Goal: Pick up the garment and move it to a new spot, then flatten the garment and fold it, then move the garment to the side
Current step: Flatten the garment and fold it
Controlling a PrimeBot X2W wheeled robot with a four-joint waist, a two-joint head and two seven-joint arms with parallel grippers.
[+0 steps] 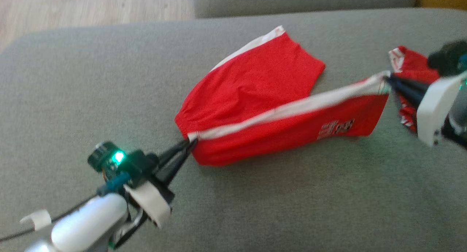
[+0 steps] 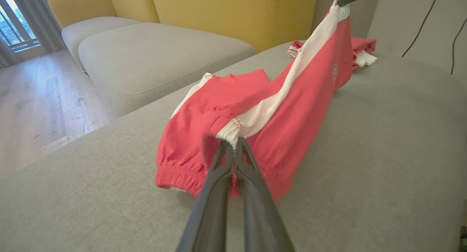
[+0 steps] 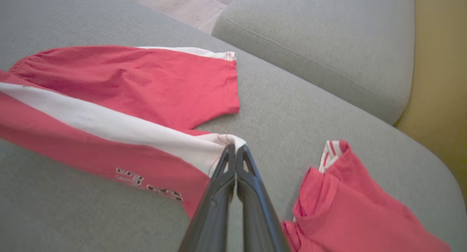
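Note:
A pair of red shorts (image 1: 262,98) with white side stripes is stretched above a grey cushion (image 1: 109,80). My left gripper (image 1: 190,143) is shut on the waistband end of the near stripe (image 2: 233,129). My right gripper (image 1: 387,76) is shut on the hem end of the same stripe (image 3: 233,140). The near leg hangs taut between them, its printed logo (image 1: 334,128) facing me. The far leg (image 3: 146,80) lies flat on the cushion behind it.
A second red and white garment (image 1: 412,67) lies crumpled at the right, beside my right gripper (image 3: 346,204). Another grey cushion (image 3: 321,44) and a yellow backrest (image 2: 233,14) stand beyond. Wooden floor (image 2: 36,95) lies past the cushion's far left edge.

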